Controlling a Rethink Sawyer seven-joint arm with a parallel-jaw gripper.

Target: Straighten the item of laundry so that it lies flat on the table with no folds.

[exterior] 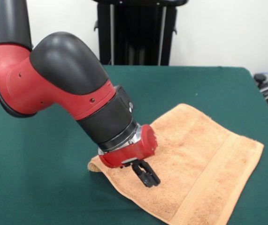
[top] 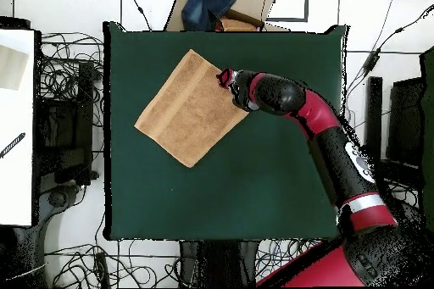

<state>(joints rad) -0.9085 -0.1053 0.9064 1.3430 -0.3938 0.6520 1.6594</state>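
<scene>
A peach-orange towel, the item of laundry (exterior: pixel 199 159) (top: pixel 188 109), lies spread on the dark green table (exterior: pixel 40 187) (top: pixel 254 184), turned at an angle. A woven band stripe runs near its right hem in the front view. Its left corner (exterior: pixel 95 165) is curled up beside the arm's red wrist. My gripper (exterior: pixel 146 177) (top: pixel 225 76) hangs just above the towel near that corner, its black fingers close together with no cloth between them. In the overhead view the gripper sits at the towel's upper-right edge.
The red and black arm (exterior: pixel 68 79) (top: pixel 322 125) slants across the table from the left in the front view. A cardboard box with blue cloth (top: pixel 222 2) stands beyond the table's top edge overhead. Cables (top: pixel 63 65) lie round the table.
</scene>
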